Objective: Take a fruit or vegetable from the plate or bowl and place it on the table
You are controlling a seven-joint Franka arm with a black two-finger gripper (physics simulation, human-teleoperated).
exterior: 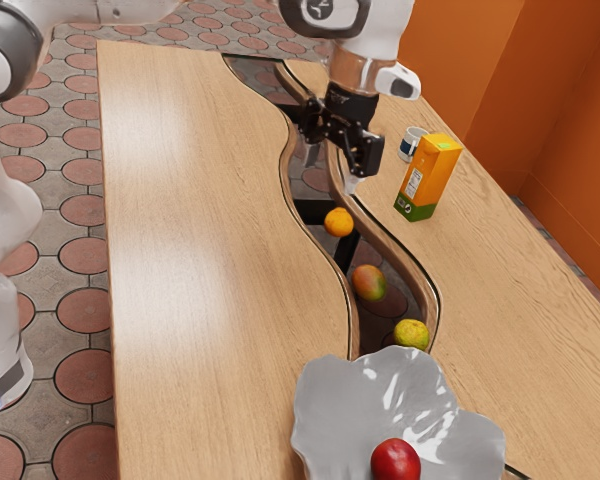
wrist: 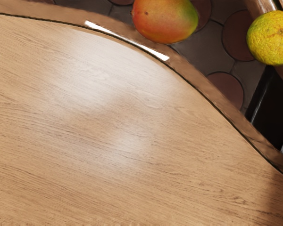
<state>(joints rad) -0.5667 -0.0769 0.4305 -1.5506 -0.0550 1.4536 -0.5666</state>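
The light wooden table [exterior: 200, 250], with its curving see-through channel [exterior: 388, 312], could let a round fruit roll if released too high. At the near end, the glossy grey scalloped bowl [exterior: 325, 425] has a flared rim that could catch a low approach. Far from it, the black two-finger gripper [exterior: 330, 173] hangs with jaws apart, empty. Right: orange-and-green carton [exterior: 427, 180], white-and-blue mug [exterior: 411, 145], contents untellable. The smooth red fruit [exterior: 395, 461], the likely target, sits in the bowl; a shallow pinch might slip. Outside lie a red-green mango [exterior: 370, 283], yellow-green citrus [exterior: 411, 333] and small orange [exterior: 339, 222].
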